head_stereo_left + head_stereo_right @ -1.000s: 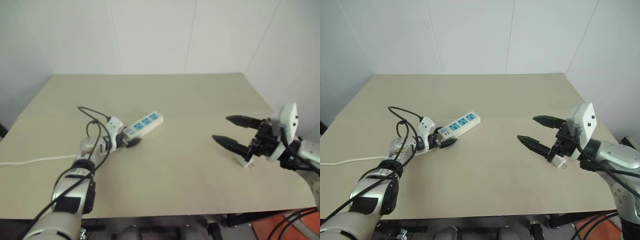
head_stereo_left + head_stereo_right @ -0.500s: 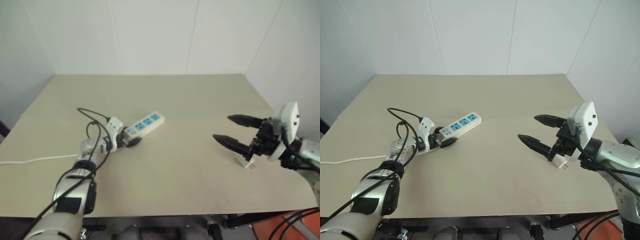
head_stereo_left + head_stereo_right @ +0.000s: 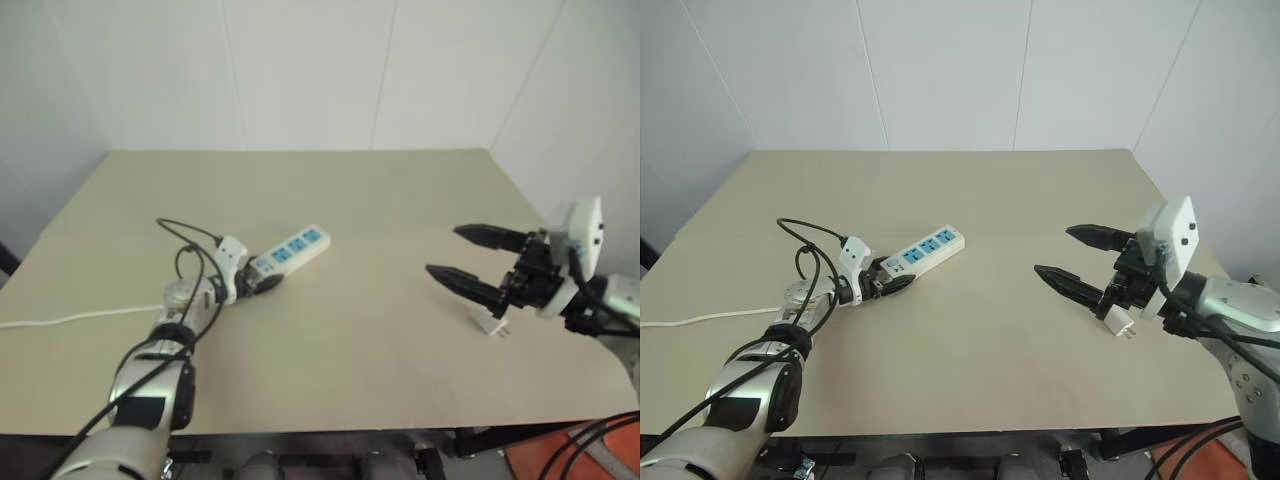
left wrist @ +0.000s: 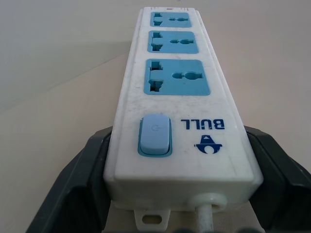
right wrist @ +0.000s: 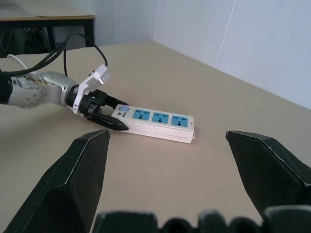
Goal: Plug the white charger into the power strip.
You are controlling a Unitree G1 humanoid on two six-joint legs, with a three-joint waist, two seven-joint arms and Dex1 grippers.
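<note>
While the power strip (image 3: 921, 250) lies flat near the middle of the beige bench (image 3: 970, 190), the left hand (image 3: 887, 282) brackets its switch end, one black finger (image 4: 77, 179) on each long side. Those fingers press the casing, gripping it. A thin white cord (image 3: 60, 322) leaves that end and trails off towards the bench's left edge.

Well apart, near the right edge, the charger (image 3: 1117, 322) sits on the bench, a small white cube with short metal prongs. Above it the right hand (image 3: 1072, 258) hovers with its fingers spread wide, grasping nothing.

Likely handling: the charger looks light, rigid and smooth, so it could slip or tip under a careless pinch. It is best taken by two opposite flat sides of the body, prongs left free. The strip looks like stiff plastic, light enough to slide when pushed, so holding its switch end steady seems sensible.
</note>
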